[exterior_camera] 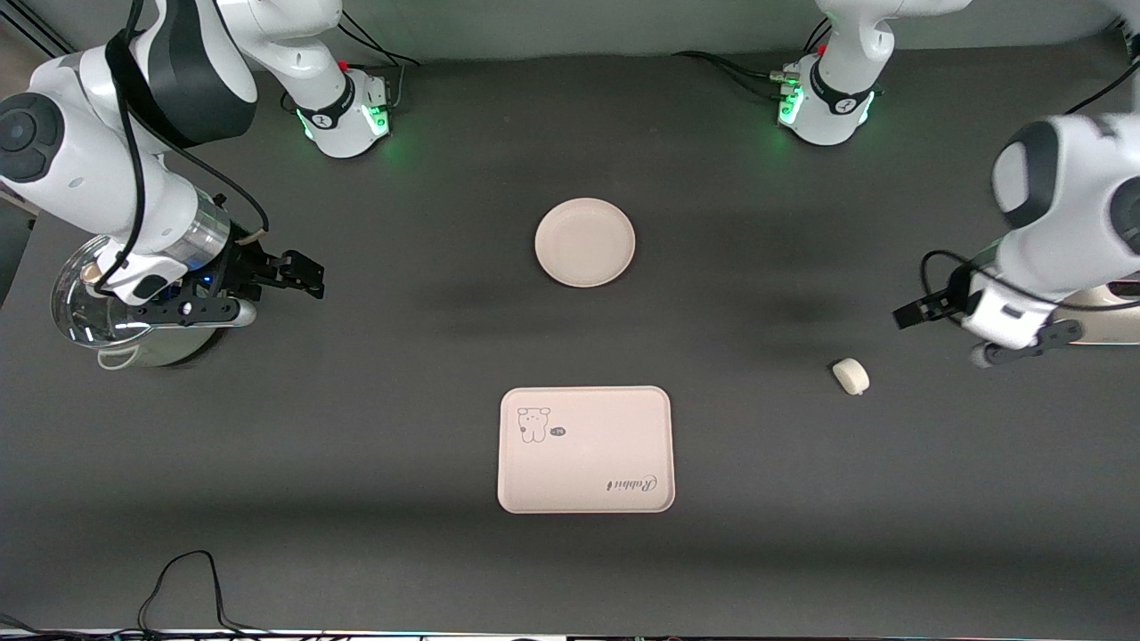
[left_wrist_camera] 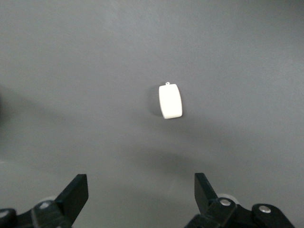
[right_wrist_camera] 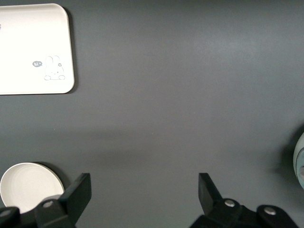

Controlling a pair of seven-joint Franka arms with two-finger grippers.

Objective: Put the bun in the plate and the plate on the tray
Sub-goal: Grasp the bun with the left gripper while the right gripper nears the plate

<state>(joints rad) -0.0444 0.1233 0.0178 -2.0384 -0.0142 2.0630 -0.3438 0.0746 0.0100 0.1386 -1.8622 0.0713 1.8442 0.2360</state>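
Note:
The round cream plate (exterior_camera: 585,242) lies empty mid-table. The rectangular tray (exterior_camera: 585,450) with the rabbit drawing lies nearer to the front camera than the plate. The small white bun (exterior_camera: 850,376) lies on the dark table toward the left arm's end. My left gripper (exterior_camera: 917,312) hangs open and empty over the table just beside the bun. The left wrist view shows the bun (left_wrist_camera: 170,101) ahead of the open left gripper (left_wrist_camera: 141,190). My right gripper (exterior_camera: 307,276) is open and empty at the right arm's end. Its wrist view shows the right gripper (right_wrist_camera: 142,187), the plate (right_wrist_camera: 28,185) and the tray (right_wrist_camera: 33,47).
A shiny round pot with a lid (exterior_camera: 98,312) stands at the right arm's end, under that arm's wrist. A beige object (exterior_camera: 1113,322) shows partly under the left arm. A black cable (exterior_camera: 178,579) lies at the table's front edge.

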